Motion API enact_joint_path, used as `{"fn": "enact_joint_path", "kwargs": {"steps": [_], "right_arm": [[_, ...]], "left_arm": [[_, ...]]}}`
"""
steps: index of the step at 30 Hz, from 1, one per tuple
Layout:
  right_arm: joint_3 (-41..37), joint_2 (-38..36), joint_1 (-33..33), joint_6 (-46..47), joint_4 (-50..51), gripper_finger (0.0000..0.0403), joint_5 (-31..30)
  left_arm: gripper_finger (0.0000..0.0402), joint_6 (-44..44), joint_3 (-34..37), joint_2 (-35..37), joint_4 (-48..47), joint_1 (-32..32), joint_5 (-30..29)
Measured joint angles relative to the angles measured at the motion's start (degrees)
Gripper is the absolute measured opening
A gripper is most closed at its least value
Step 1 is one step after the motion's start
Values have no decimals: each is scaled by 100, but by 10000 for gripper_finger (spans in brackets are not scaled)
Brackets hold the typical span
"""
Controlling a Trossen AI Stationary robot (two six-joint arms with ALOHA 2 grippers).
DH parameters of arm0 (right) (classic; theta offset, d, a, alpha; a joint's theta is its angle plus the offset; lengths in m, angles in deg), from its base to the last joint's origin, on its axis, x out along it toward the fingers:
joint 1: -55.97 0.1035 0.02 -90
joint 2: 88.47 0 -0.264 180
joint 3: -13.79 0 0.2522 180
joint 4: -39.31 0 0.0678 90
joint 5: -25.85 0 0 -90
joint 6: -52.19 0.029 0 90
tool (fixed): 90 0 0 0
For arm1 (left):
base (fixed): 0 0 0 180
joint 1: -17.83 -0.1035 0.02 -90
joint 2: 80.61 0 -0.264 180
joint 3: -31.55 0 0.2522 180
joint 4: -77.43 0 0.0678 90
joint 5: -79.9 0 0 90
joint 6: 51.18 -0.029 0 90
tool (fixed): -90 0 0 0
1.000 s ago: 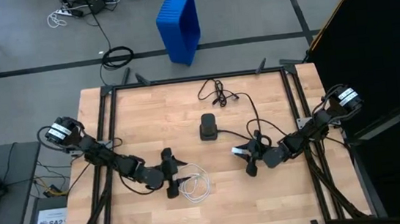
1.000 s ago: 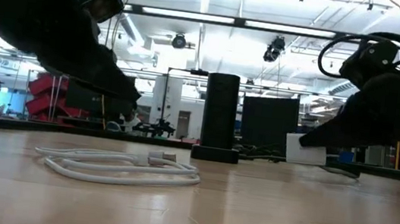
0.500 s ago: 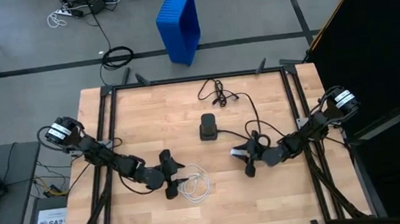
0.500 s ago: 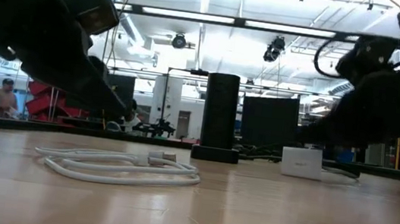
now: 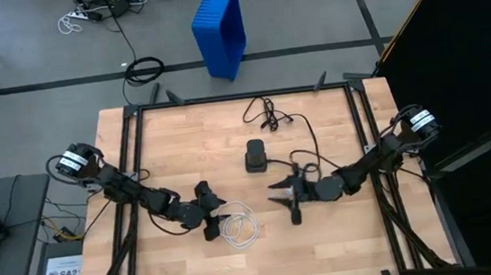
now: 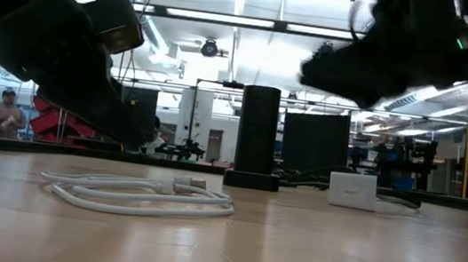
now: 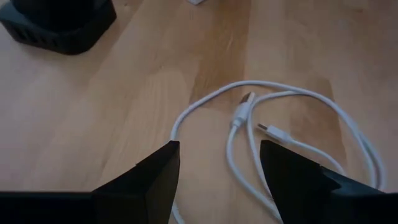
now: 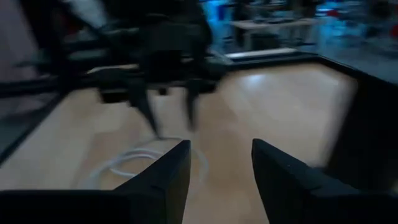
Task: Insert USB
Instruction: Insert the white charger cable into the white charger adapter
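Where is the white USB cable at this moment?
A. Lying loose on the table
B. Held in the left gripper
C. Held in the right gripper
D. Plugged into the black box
A: the USB cable lies coiled on the table, both plug ends free, ahead of the open left gripper.

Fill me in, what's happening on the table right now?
Nothing is held. The white USB cable lies coiled on the table, both plug ends loose. The left gripper hangs open just beside the coil. The right gripper, also open, is above the table in front of the black box, pointing toward the cable. A small white block sits near the box.
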Motion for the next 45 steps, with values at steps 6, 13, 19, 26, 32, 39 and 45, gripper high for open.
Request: {"fn": "enact_joint_path", "kwargs": {"steps": [6,13,19,26,32,39,45], "right_arm": [[1062,0,-151,-73,2179,145,302],[979,330,-258,20,1683,135,471],[987,1236,-307,-285,313,137,857],[1017,1403,-554,-286,25,133,868],[1593,1504,-648,-320,559,126,970],[1726,1790,-616,-313,1088,119,1341],[1757,2091,-614,-163,1103,116,1655]], "left_arm": [[207,-238,-110,0,-45,-170,37],[207,-545,-264,0,-52,-359,393],[207,-542,-264,0,-70,-409,391],[207,-815,-267,0,-103,-409,460],[207,-1026,-267,2,-103,-409,409],[207,-948,-267,4,-196,-409,383],[207,-935,-267,4,-212,-409,313]]}}
